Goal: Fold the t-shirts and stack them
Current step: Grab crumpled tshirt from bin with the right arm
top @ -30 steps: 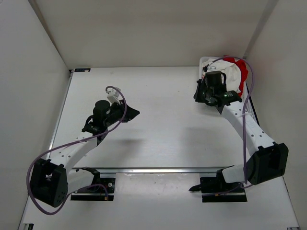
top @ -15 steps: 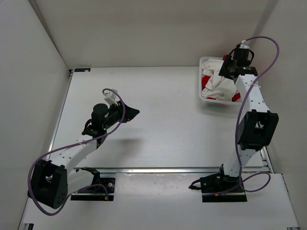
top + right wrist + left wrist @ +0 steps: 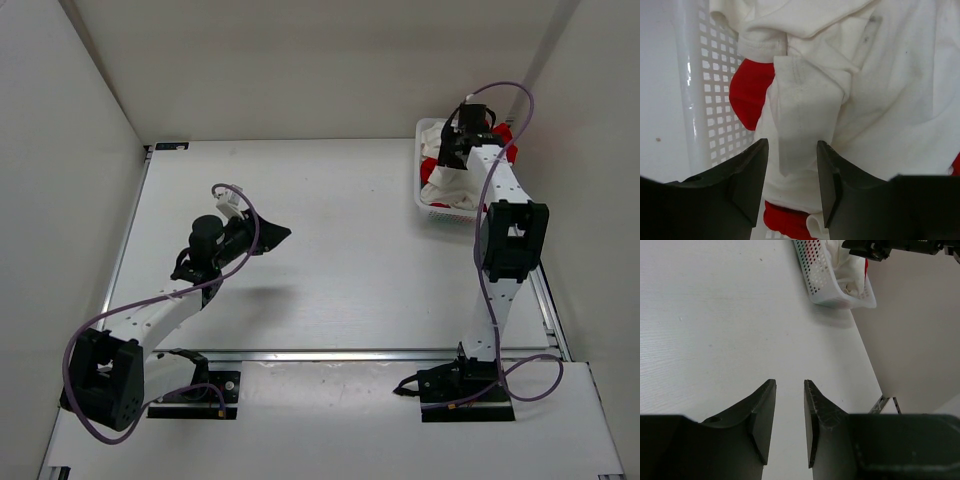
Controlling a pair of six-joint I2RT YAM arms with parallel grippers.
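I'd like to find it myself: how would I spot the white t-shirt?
Look to the table's far right corner, where a white mesh basket stands. The cream-white t-shirt lies crumpled on top inside it; the red t-shirt peeks from underneath, bright against it.

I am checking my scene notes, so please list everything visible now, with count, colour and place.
table: one, white, under everything
basket: one, white mesh, far right corner of table
cream-white t-shirt: one, cream-white, crumpled on top in basket
red t-shirt: one, red, in basket, mostly under the cream-white one
cables: two, purple, one along each arm
left arm: one, white and black, over table's left half; jaws open, empty
right arm: one, white and black, reaching over basket; jaws open over the cream-white t-shirt
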